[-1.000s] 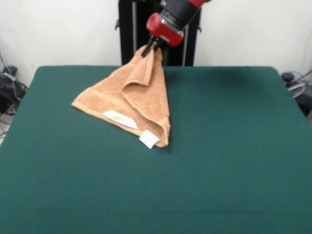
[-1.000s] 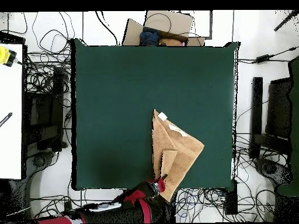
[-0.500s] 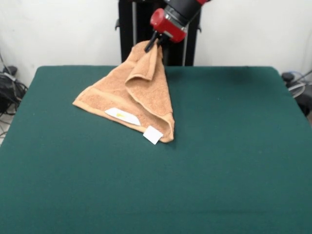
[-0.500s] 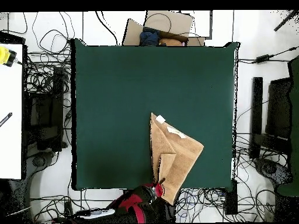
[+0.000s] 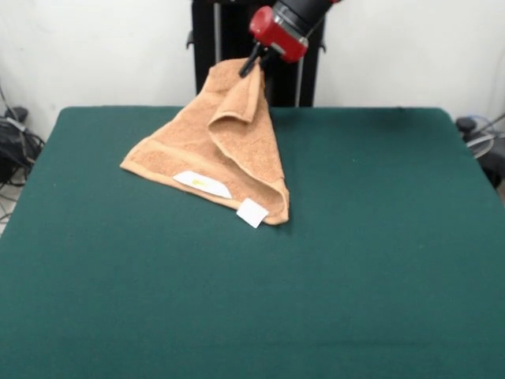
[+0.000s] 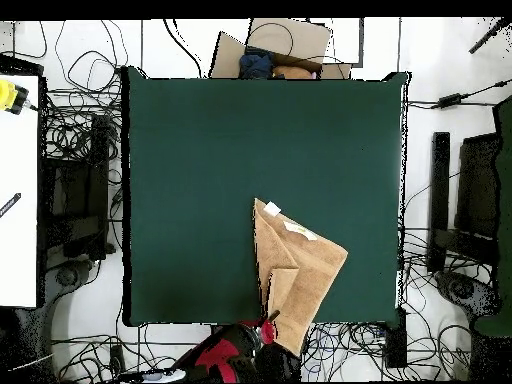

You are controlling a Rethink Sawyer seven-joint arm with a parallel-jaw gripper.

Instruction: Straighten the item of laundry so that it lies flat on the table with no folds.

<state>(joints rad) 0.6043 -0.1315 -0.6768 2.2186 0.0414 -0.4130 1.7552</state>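
Note:
The orange-tan towel [image 5: 217, 154] hangs in a cone from one raised corner, with a vertical fold down its middle. Its lower edge with two white tags [image 5: 202, 183] rests on the dark green table [image 5: 355, 260]. My red and black gripper [image 5: 252, 63] is shut on the towel's top corner, above the table's far edge near the pedestal. In the overhead view the towel [image 6: 295, 270] lies folded near the bottom edge of the table [image 6: 200, 150], and the gripper [image 6: 268, 320] holds its corner there.
The black pedestal [image 5: 229, 47] stands just behind the raised towel corner. Cables and equipment [image 6: 75, 150] lie on the floor round the table. A cardboard box [image 6: 275, 48] sits past the table's top edge in the overhead view.
The gripper has risen and drawn back toward the pedestal with the towel corner. The towel's lower edge and tags have slid along the table after it.

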